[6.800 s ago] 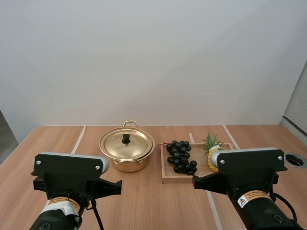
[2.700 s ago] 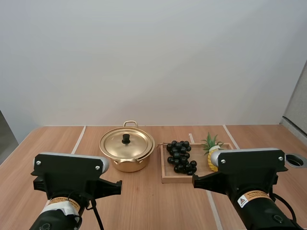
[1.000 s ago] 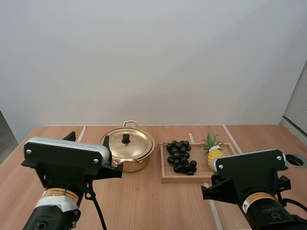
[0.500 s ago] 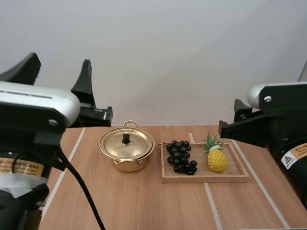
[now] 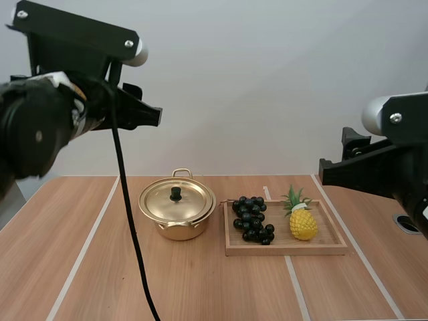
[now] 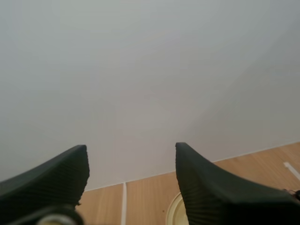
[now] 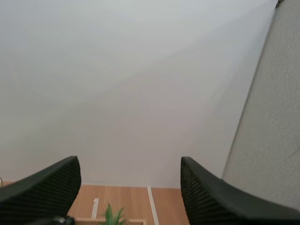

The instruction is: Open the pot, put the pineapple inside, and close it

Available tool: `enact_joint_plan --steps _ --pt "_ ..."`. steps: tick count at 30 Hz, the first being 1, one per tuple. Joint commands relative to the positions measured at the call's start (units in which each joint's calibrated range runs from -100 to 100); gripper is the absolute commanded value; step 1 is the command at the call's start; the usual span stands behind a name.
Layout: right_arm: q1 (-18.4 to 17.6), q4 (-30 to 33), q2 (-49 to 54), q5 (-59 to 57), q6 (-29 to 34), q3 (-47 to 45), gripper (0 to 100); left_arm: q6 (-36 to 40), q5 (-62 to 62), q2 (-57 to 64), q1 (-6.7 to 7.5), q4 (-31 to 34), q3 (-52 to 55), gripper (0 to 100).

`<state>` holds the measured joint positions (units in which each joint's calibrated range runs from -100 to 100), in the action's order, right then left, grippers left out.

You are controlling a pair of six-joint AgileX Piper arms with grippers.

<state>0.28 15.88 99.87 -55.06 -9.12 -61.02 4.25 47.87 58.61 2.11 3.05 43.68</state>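
Clearly, with the left jaws and right jaws both spread empty high above the table [image 5: 100,267], the lidded pot [image 5: 175,231] sits lower-centre nearer the left arm, the pineapple [image 5: 302,223] upright on the tray [image 5: 284,251], lower right, nearer the right.

A robotics lab or office bay: wood-grain desk [image 5: 200,287] with a cable port [image 5: 408,223], bare white wall [image 5: 254,87], grey partition [image 7: 276,117], a left arm [image 5: 47,120] and a right arm [image 5: 394,167] high over the desk
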Motion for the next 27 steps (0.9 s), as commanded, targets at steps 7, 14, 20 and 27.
enact_joint_plan --steps 7,14,20,27 --pt "0.2 -0.1 0.1 -10.7 -3.3 0.6 100 -15.5 29.7 -19.0 0.15 -16.0 -9.9 92" --pt "0.2 -0.1 0.1 -14.5 -4.4 0.6 100 -19.7 29.6 -21.0 0.15 -17.0 -9.9 97" --pt "0.2 -2.2 0.1 -15.5 -6.3 0.6 100 -22.0 38.2 -24.6 0.15 -17.1 -9.9 100" --pt "0.4 -7.9 0.1 -17.8 -10.2 0.6 100 -23.2 35.7 -28.9 0.15 -17.5 -9.9 100"
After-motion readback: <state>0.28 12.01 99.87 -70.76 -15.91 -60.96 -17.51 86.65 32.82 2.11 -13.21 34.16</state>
